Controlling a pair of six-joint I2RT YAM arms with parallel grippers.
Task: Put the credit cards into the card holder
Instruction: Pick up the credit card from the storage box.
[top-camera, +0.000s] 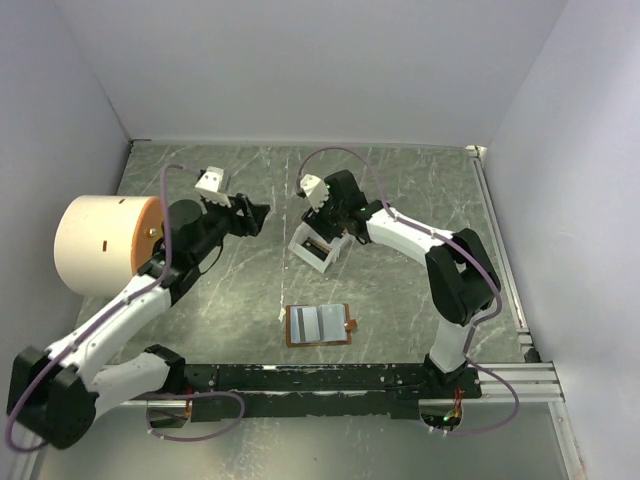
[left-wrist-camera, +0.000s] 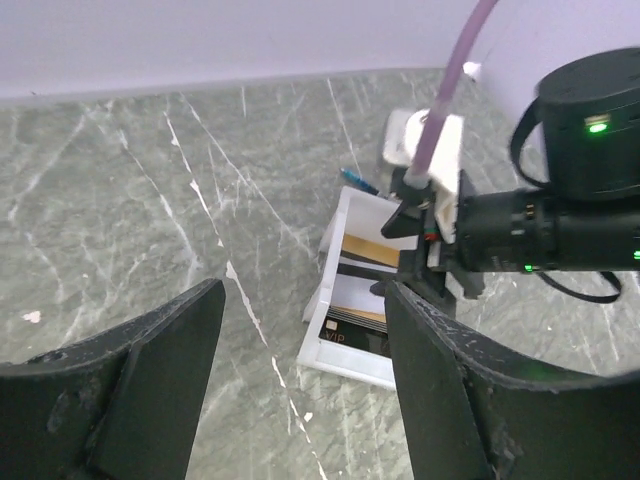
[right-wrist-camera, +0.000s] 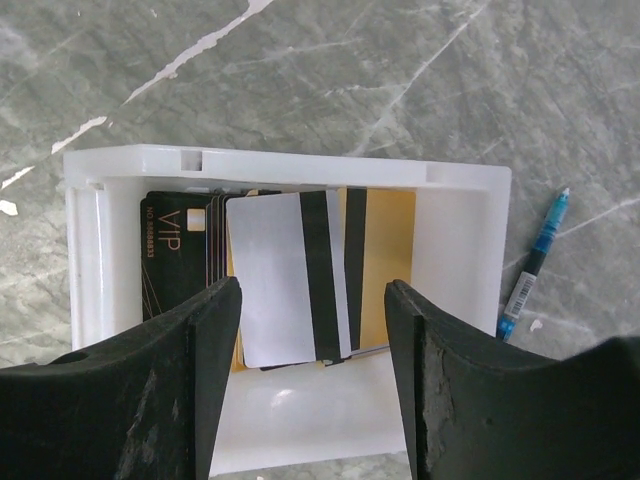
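Lifting one card out of the box looks like the step in hand; no card sits in the holder yet. On the left, the left fingers (left-wrist-camera: 160, 380) stand apart with nothing between them, hanging over the grey marble-patterned table (top-camera: 240, 290) just left of the box. At the near middle lies one brown leather card holder (top-camera: 320, 325), open flat with its pale pockets up, well apart from the box. Beyond it, one white rectangular plastic box (right-wrist-camera: 280, 165) holds the credit cards (right-wrist-camera: 285, 280): one black, one pale with a dark stripe on top, one gold-tan with a dark stripe, and thin edges of more between. That makes at least three; the full count I cannot tell. The right fingers (right-wrist-camera: 470, 390) stand apart above the cards, gripping nothing. In my judgement they should come down squarely, close on the top card alone and lift slowly, since thin slick cards may slide or rise together. Behind the box lies one blue pen (right-wrist-camera: 535, 265).
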